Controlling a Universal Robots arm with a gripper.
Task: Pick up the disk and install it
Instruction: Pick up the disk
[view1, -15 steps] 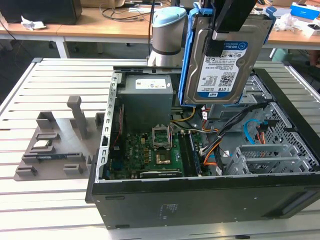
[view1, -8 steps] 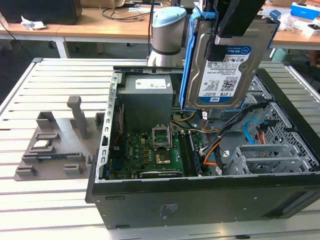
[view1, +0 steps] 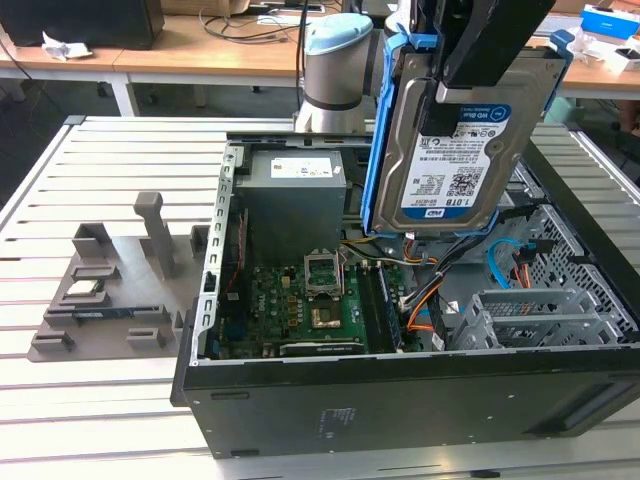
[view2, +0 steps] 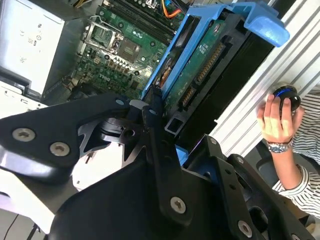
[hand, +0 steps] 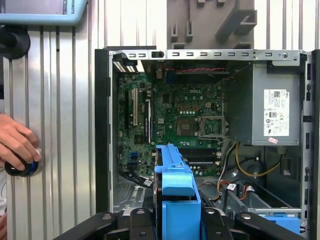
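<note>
The gripper (view1: 437, 105) is pinching the disk (view1: 455, 170) by its flat faces, holding it upright above the open computer case (view1: 400, 400).
The disk is hanging label-out over the case's interior, with the grey power supply (view1: 295, 190) just beside it on the exterior view's left and the motherboard (view1: 300, 300) lower down. Orange and blue cables (view1: 500, 265) are lying beneath it, near the metal drive cage (view1: 540, 320). A grey fixture (view1: 110, 290) is sitting well apart on the slatted table (view1: 100, 150). A person's hand (hand: 17, 145) is resting on a round button (hand: 22, 167).

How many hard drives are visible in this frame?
1: the disk, held by the gripper above the open computer case; more could be hidden in its bays.
</note>
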